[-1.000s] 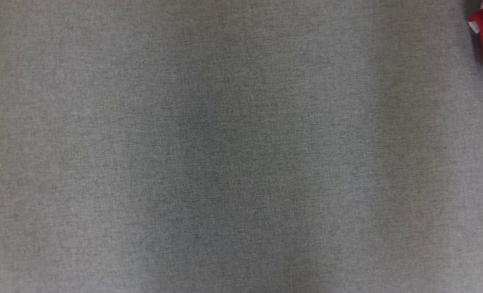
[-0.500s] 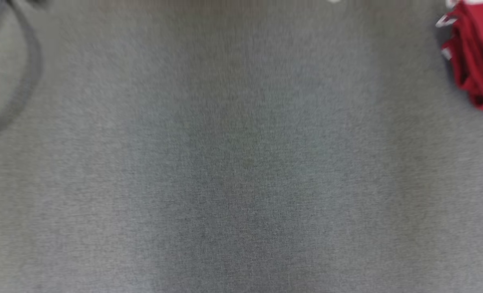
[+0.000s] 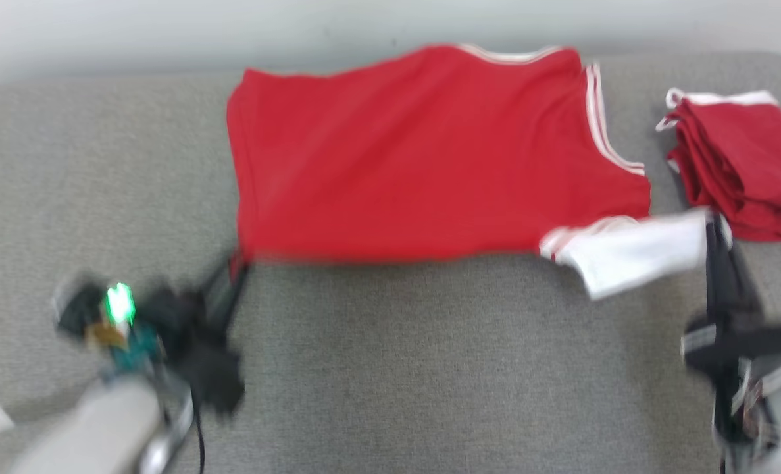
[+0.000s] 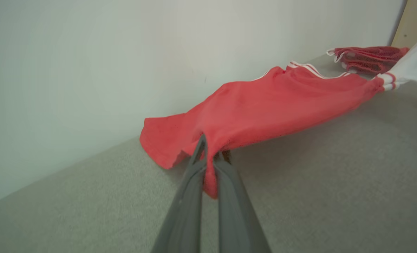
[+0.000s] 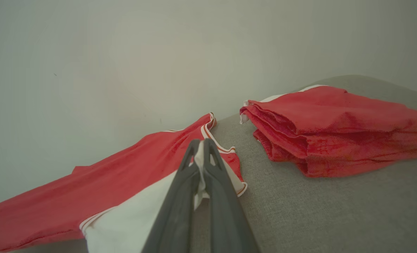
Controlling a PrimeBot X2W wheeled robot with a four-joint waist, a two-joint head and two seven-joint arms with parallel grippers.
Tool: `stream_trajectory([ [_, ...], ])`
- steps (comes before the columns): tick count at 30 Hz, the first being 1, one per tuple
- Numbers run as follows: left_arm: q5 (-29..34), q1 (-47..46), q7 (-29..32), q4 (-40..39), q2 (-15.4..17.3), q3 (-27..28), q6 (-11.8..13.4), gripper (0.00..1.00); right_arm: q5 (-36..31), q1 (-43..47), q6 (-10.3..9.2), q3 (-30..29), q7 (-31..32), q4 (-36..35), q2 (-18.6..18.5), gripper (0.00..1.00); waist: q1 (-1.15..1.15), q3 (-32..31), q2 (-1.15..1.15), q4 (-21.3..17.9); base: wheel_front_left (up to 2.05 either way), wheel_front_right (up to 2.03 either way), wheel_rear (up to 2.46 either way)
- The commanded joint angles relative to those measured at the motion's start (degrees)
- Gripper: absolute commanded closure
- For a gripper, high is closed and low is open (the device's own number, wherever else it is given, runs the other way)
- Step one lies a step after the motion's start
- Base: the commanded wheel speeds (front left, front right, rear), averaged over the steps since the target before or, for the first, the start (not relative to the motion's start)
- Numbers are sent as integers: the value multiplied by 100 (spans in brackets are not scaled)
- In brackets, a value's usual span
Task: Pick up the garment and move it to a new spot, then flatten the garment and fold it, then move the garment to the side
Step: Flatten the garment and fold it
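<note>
- Head view, blurred: the red garment (image 3: pixel 416 158) lies spread on the grey counter (image 3: pixel 429 368). Its sleeve end is just beside the folded red stack (image 3: pixel 745 164) and its hem end is well away from it.
- Its long axis runs across the counter, collar and white-striped shoulder pointing toward the stack.
- My right hand (image 3: pixel 712 230) is just in front of the stack's near corner, at the tip of the white sleeve (image 3: pixel 633 253). My left hand (image 3: pixel 232 276) is at the garment's near hem corner, the corner farthest from the stack.
- Left wrist view: my left hand (image 4: pixel 212 151) is pinched closed on a fold of red hem. The garment (image 4: pixel 271 105) stretches away from it toward the stack (image 4: pixel 366 58).
- Right wrist view: my right hand (image 5: pixel 201 144) is clamped closed on white sleeve cloth. The garment (image 5: pixel 124 165) trails off on the side away from the stack (image 5: pixel 334 126).
</note>
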Motion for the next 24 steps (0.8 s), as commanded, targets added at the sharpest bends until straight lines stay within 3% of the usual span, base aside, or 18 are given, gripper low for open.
stream_trajectory([
  [1, 124, 315, -16, 42, 0, -2, -6, 100, -93, 345, -13, -80, -1, -81, 74, 100, 2, -244, 1, 96, 0, 0, 0],
  [4, 264, 1011, -16, 126, -134, 61, -43, 100, -260, 1126, -13, -211, -2, -182, 341, 100, 2, -428, 1, 99, 0, 0, 0],
  [11, 473, 2316, -15, 655, -306, 397, -187, 100, -393, 2350, -13, -234, 150, -396, 533, 100, 2, -859, 1, 108, 0, 0, 0],
  [17, 734, 2920, -16, 789, -357, 987, -282, 100, -297, 3261, -13, -352, 558, -940, 511, 100, 2, -1002, 1, 116, 0, 0, 0],
  [24, 1040, 3220, -16, 887, -408, 1287, -340, 100, -228, 3640, -13, -175, 932, -1434, 658, 100, 2, -955, 1, 38, 0, 0, 0],
])
